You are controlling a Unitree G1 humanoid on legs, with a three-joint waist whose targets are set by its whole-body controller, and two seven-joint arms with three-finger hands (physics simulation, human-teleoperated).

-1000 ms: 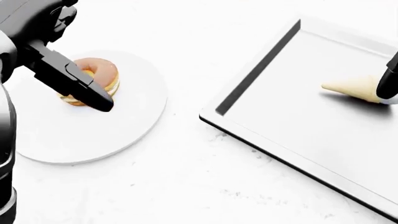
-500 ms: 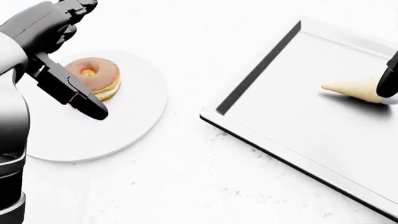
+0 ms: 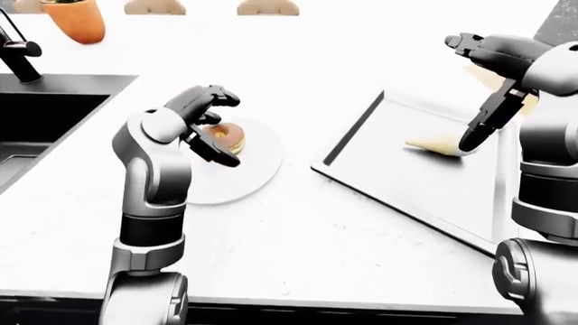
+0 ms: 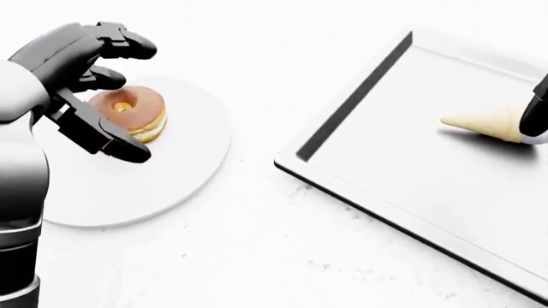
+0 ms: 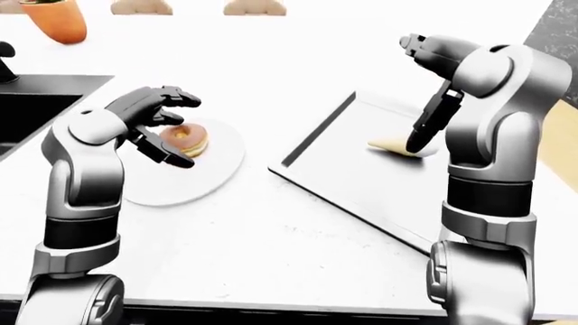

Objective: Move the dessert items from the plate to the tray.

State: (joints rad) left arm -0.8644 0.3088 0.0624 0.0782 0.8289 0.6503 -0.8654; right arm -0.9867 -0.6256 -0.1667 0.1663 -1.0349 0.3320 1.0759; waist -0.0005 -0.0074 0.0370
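A white stone counter [image 4: 257, 256] filled the scene, with a dark sink [image 3: 36, 128] and an orange pot [image 3: 76, 19] at the left-eye view's upper left. On the round white plate [image 4: 171, 173] sat the glazed doughnut [image 4: 137, 112], left of the tray [image 4: 385, 167]. The left hand [image 4: 94, 83] hung right over that doughnut, fingers [image 4: 128, 46] spread wide around it, thumb below, not gripping it. Over on the tray lay the cone-shaped pastry [image 4: 484, 122], tip pointing left. The right hand [image 5: 434, 112] stood above it, one dark finger reaching down at the cone's wide end; whether it gripped anything, I couldn't tell.
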